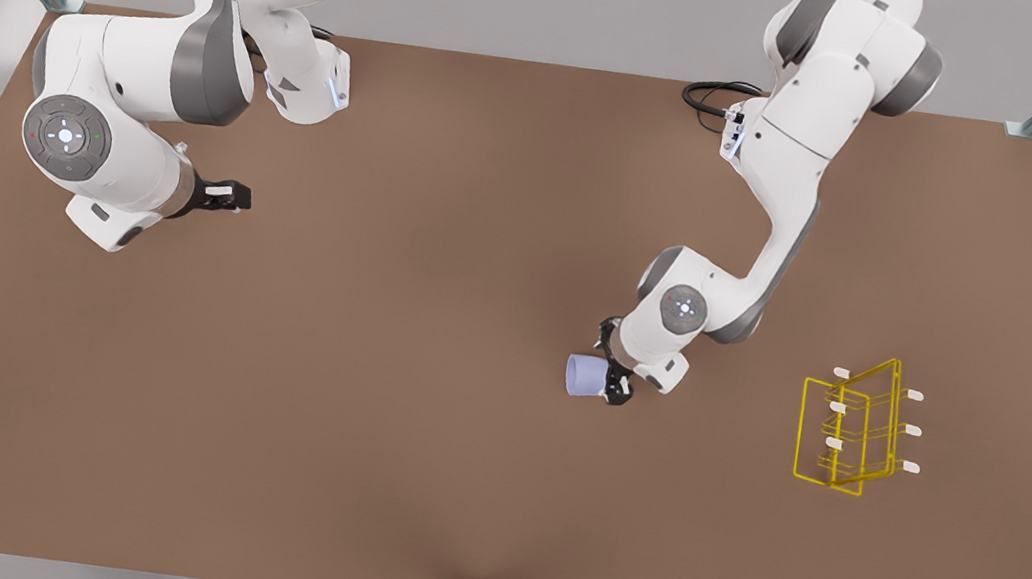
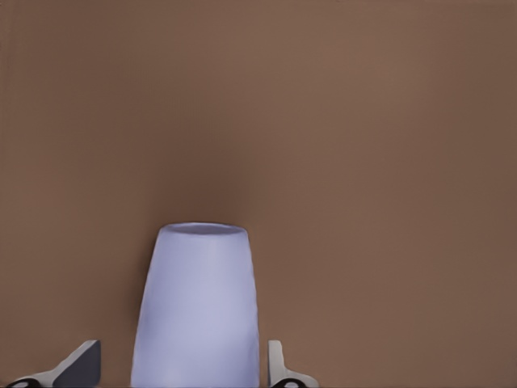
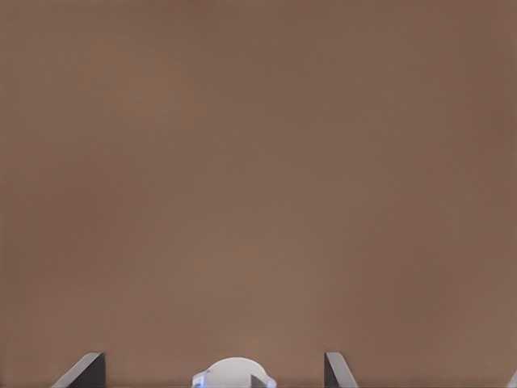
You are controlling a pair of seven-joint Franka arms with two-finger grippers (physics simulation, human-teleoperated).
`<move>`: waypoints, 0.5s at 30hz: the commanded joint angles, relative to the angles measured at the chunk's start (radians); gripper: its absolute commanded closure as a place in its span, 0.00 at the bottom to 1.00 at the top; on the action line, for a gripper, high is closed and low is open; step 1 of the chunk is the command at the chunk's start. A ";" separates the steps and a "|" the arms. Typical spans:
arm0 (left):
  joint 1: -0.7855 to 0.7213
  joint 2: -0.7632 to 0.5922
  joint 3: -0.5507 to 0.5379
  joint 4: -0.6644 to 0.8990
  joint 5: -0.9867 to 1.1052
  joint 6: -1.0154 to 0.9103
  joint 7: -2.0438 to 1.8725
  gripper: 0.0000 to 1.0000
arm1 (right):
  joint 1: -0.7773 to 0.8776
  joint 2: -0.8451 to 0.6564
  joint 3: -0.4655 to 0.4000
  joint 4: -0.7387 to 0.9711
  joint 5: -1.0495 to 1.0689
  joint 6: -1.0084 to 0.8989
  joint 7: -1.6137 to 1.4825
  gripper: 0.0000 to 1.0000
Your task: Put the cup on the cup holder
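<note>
Lying on its side near the middle of the brown table [image 1: 409, 476], the cup [image 1: 581, 377] sits between the fingers of the left gripper [image 1: 613, 376] — the one on the arm at the front view's right. In the left wrist view the lavender-blue cup [image 2: 196, 307] points its rim away from the camera, with one fingertip [image 2: 77, 365] well clear of its wall on one side and the other close beside its wall on the other; the fingers stand apart around the cup, and I cannot tell whether the closer one is touching. From the cup, the cup holder [image 1: 853, 424] stands at about three o'clock in the front view, well apart, upright on the table, a yellow wire frame with white-tipped pegs sticking out on both sides. Farther off, at about ten o'clock from the cup, the right gripper [image 1: 226, 194] waits above the table at the front view's left — its fingers [image 3: 85, 370] are spread wide over bare brown surface, with nothing between them
</note>
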 commanded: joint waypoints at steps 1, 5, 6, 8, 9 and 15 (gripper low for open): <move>-0.002 0.012 0.000 0.001 0.001 0.042 -0.371 0.00 | 0.000 -0.001 0.000 0.001 0.000 -0.002 0.051 0.00; -0.002 0.030 0.000 0.002 -0.002 0.087 -0.371 0.00 | 0.001 -0.001 0.000 0.001 0.000 -0.004 0.049 0.00; -0.006 0.036 0.000 0.002 -0.002 0.096 -0.371 0.00 | 0.001 -0.002 -0.002 0.001 0.000 -0.004 0.049 0.00; -0.013 0.048 0.000 0.002 -0.002 0.099 -0.371 0.00 | 0.001 -0.001 -0.002 0.001 0.000 -0.004 0.049 0.00; -0.014 0.051 0.000 0.002 -0.002 0.108 -0.371 0.00 | 0.001 -0.001 0.000 0.001 0.000 -0.004 0.049 0.00; -0.020 0.091 0.000 0.005 -0.002 0.141 -0.371 0.00 | 0.001 -0.001 -0.002 0.001 0.000 -0.004 0.048 0.00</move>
